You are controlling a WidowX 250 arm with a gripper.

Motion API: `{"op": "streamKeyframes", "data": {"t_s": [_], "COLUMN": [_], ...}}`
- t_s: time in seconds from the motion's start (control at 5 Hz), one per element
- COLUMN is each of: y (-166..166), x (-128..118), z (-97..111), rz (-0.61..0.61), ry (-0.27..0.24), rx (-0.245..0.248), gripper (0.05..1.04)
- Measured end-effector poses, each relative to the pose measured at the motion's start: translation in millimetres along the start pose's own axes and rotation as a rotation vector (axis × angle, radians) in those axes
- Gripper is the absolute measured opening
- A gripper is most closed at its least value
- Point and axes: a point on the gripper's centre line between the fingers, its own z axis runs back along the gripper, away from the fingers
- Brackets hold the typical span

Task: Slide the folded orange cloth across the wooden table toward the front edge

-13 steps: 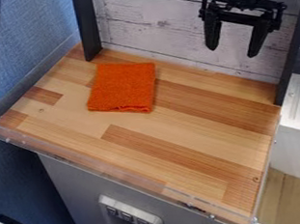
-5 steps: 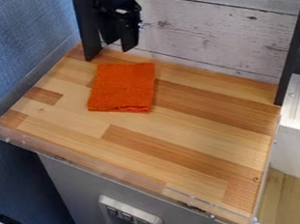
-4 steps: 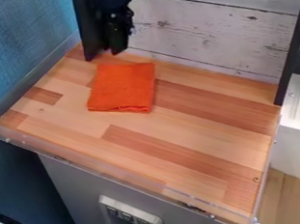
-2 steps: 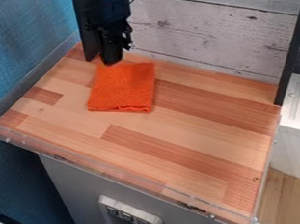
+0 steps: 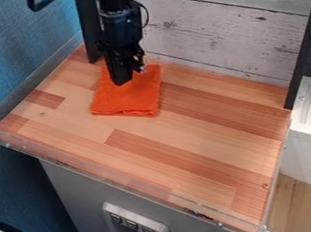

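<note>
1. The black claw (image 5: 121, 81) hangs down over the rear part of the orange cloth (image 5: 126, 102); whether it touches the fabric I cannot tell
2. Whether the claw is open or closed cannot be told from this angle, nor whether it has any fabric pinched
3. The cloth lies flat on the wooden counter (image 5: 186, 136), towards the back left, near the dark post (image 5: 87, 25), and looks folded, with layers along its front edge
4. It should handle as light, soft and floppy, grippy rather than slippery, and hard to damage
5. A deep pinch through all layers near the middle would likely hold best; a shallow one might lift only the top layer
</note>
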Motion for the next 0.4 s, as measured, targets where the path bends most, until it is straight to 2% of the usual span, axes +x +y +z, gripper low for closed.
{"op": "streamKeyframes", "data": {"t_s": [0.4], "y": [-3.3], "x": [7.1], "z": [-9.8], "rz": [-0.001], "ry": [-0.010], "rx": [0.005], "gripper": [0.063]}}
